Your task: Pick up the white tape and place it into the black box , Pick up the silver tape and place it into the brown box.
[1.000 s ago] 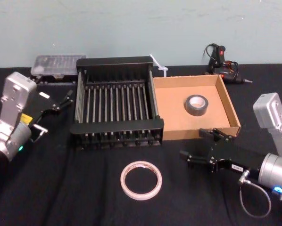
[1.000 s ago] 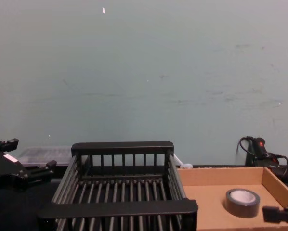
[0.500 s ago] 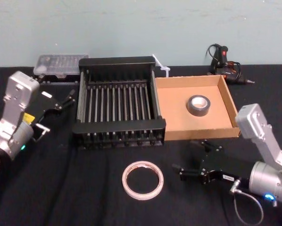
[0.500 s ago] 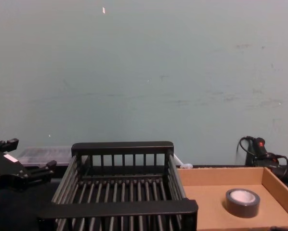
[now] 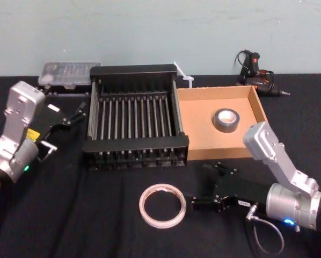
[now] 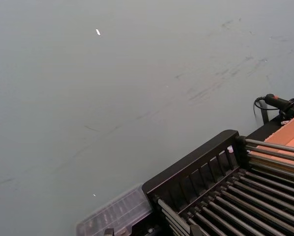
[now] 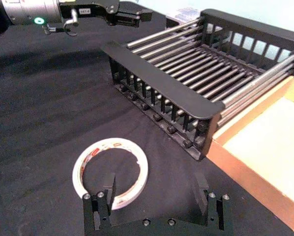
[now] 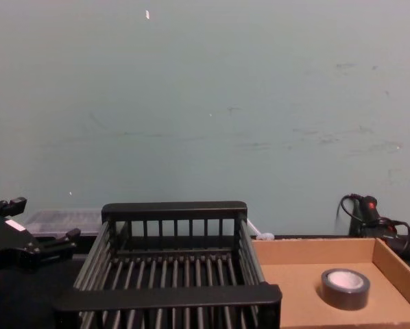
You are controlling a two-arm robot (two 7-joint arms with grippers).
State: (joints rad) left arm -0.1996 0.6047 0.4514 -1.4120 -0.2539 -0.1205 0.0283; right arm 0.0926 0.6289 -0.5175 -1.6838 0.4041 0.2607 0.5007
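- The right tool (image 5: pixel 199 189) is low over the bench (image 5: pixel 69 215), in front of the brown box (image 5: pixel 203 115), and its two fingers (image 7: pixel 109 186) stand wide apart with nothing between them.
- The white tape (image 5: pixel 161 205) lies flat on the bench just beside this tool, toward the robot's left. In the right wrist view one finger is above the rim of the white tape (image 7: pixel 110 169), and the other finger is over bare black cloth. I cannot tell whether the finger touches the ring.
- The black box (image 5: pixel 135 115) stands beyond the right tool, to its left, and its near rim is well apart from the ring. The floor bars of the box carry nothing.
- The brown box touches the right side of the black box. The silver tape (image 5: pixel 227 119) lies flat inside the brown box, beyond the right tool and a little to its right, and it is also seen in the chest view (image 8: pixel 345 288).
- The left tool (image 5: pixel 77 112) is held above the bench, just beside the left wall of the black box, and it points toward that box. Its fingers are wide apart and hold nothing.
- Beyond the left tool a clear plastic case (image 5: pixel 68 72) lies at the back edge of the bench.
- A black glue gun (image 5: pixel 253 70) with its cable lies behind the brown box, far from both tools.
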